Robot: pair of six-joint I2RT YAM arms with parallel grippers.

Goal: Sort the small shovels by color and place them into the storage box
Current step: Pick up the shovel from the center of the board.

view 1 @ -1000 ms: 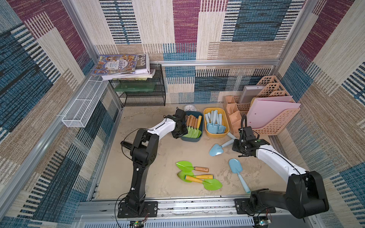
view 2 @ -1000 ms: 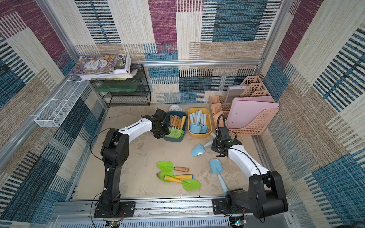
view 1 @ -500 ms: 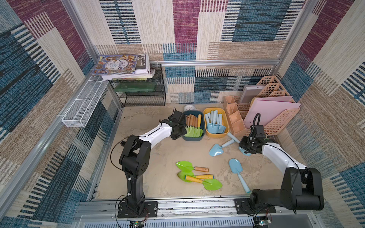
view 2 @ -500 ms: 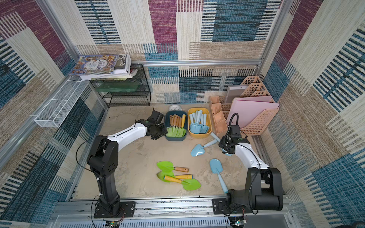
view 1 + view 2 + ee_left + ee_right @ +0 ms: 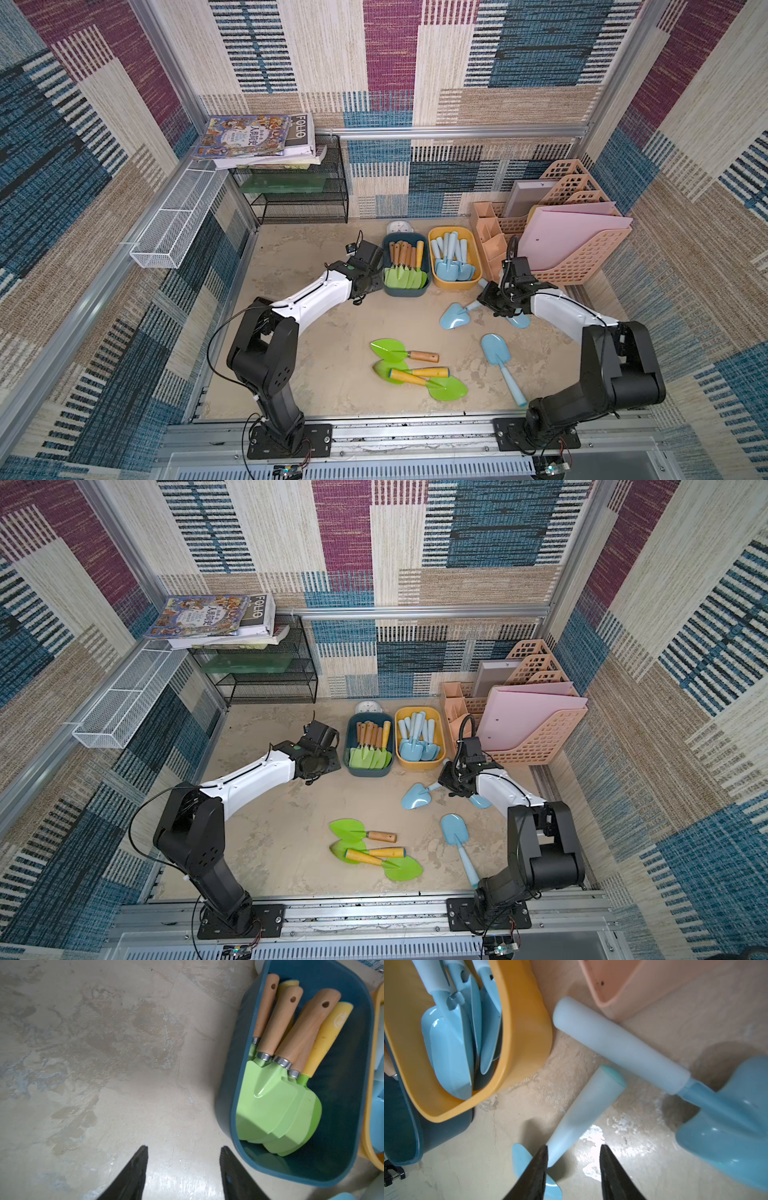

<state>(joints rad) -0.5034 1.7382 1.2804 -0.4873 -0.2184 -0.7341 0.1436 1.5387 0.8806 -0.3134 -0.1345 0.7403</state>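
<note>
The left gripper [image 5: 184,1149] stood open and empty, a dark-blue plastic bin [image 5: 405,293] at its three o'clock; the right gripper [image 5: 573,1147] gaped over a pale-blue plastic shovel [image 5: 583,1105].

The green shovels [image 5: 276,1109] have shiny, smooth blades, smooth wood handles [image 5: 278,1022] and little shiny metal rings [image 5: 263,1056]. The blue shovel [image 5: 726,1126] is plastic, with a glossy blade and a matt handle. The blue bin [image 5: 226,1088] and yellow bin [image 5: 523,1032] are smooth plastic. The table [image 5: 104,1053] looks rough and patchy.
</note>
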